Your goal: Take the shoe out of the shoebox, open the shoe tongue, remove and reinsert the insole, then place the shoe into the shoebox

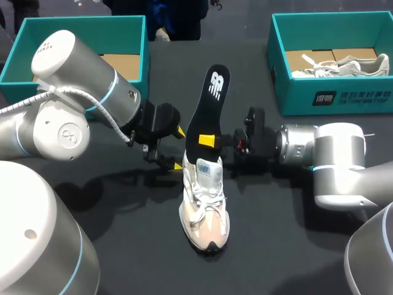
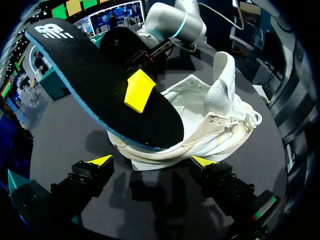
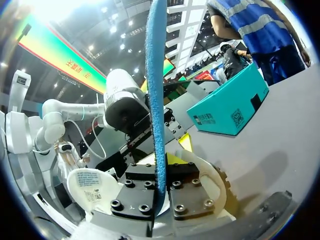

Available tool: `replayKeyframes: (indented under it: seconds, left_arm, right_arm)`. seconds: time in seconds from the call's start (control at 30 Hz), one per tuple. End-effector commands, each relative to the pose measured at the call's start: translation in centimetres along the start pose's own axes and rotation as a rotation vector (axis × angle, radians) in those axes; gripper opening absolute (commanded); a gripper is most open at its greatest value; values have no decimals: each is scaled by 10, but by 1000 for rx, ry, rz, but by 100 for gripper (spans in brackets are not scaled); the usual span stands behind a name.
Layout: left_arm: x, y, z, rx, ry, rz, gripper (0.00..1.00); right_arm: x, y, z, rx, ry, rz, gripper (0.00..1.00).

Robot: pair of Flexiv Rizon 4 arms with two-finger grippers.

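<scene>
- Right claw [image 1: 206, 141] closed on the insole [image 1: 212, 98], one yellow finger pad [image 2: 139, 91] pressed on its black top face; the right wrist view shows the insole [image 3: 156, 75] edge-on between that claw's [image 3: 162, 160] two fingers.
- Insole black with a blue rim, tilted up. Its low end is at the sneaker's heel opening just under the right claw, and its high end rises well past the claw, away from the sneaker.
- Sneaker [image 1: 204, 203] white and beige, upright on its sole on the black surface [image 1: 123, 246], outside both boxes, heel end between the two claws.
- Left claw [image 1: 179, 149] open, holding nothing, fingers spread wide. In its own wrist view the claw [image 2: 151, 161] has the sneaker [image 2: 210, 125] just ahead of its tips, side on; I can't tell if the tips touch it.
- Tongue [image 2: 222, 80] stands up from the sneaker, ahead of the left claw.
- Left shoebox [image 1: 80, 21] teal, well behind the left claw.
- Right shoebox [image 1: 331, 98] teal, well behind the right claw, with a second sneaker [image 1: 344, 66] lying in it.
</scene>
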State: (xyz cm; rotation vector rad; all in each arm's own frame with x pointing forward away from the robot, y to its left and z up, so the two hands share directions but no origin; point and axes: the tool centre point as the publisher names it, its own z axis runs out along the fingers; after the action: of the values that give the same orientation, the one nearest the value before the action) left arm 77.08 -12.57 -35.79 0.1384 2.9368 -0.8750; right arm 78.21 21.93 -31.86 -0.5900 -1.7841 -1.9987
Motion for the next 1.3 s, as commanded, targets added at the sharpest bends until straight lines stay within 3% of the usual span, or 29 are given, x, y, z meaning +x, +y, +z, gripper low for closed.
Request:
replayKeyframes:
  seconds: [0.03,0.67,1.3]
  left_arm:
    - [1,1,-1,0,0,1,100]
    - [1,1,-1,0,0,1,100]
    - [1,1,-1,0,0,1,100]
  right_arm:
    - [0,-9,-2,7,1,4,0]
    - [9,-39,-15,104,-48,69,0]
    - [9,-67,-11,161,47,179,0]
